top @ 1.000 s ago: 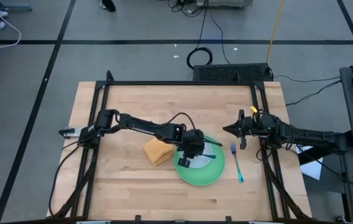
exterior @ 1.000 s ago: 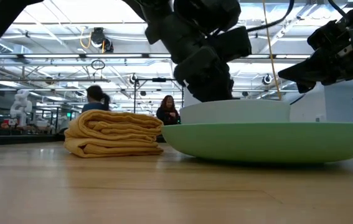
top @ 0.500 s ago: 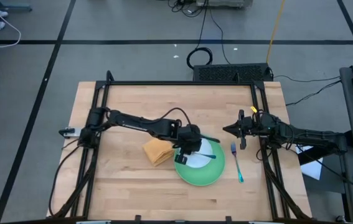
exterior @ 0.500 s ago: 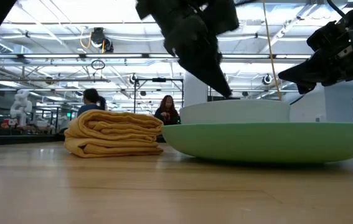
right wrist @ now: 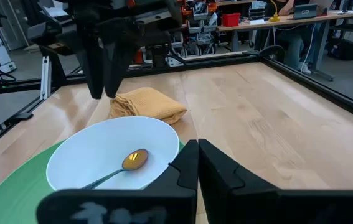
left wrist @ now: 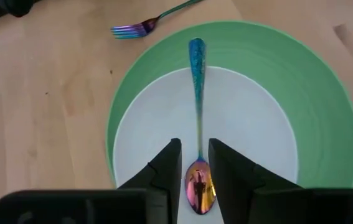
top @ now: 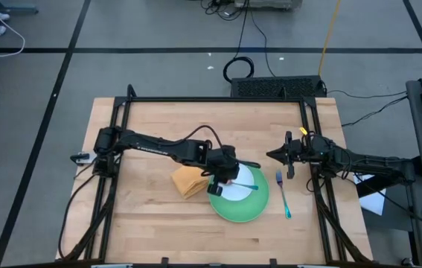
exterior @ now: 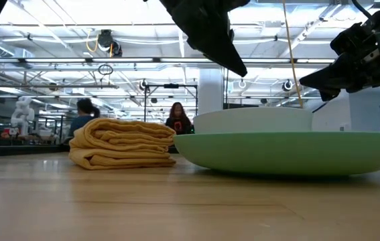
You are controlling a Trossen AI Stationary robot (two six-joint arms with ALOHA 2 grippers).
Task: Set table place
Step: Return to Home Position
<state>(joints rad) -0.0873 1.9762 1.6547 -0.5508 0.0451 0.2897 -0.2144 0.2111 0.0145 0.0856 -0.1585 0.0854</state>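
Observation:
A white bowl (top: pixel 234 192) stands on the green plate (top: pixel 237 214) at the table's middle. The spoon (left wrist: pixel 197 93) lies in it, reddish bowl end (right wrist: pixel 136 158) on the bottom, teal handle leaning on the rim toward the table's right. My left gripper (left wrist: pixel 193 152) hangs open above the bowl's left part (right wrist: pixel 104 87), clear of the spoon. The folded orange napkin (top: pixel 188 181) lies left of the plate, the fork (top: pixel 283 193) right of it. My right gripper (top: pixel 274 155) waits shut at the table's right side.
A black frame (top: pixel 218 99) runs along the table's far edge and both sides. Bare wood lies before the plate and across the far half. In the low view, people sit in the room beyond the table (exterior: pixel 176 119).
My left gripper has risen out of the white bowl and drawn a little toward the table's left; its fingertips now hang well above the rim. The spoon has stayed lying in the bowl.

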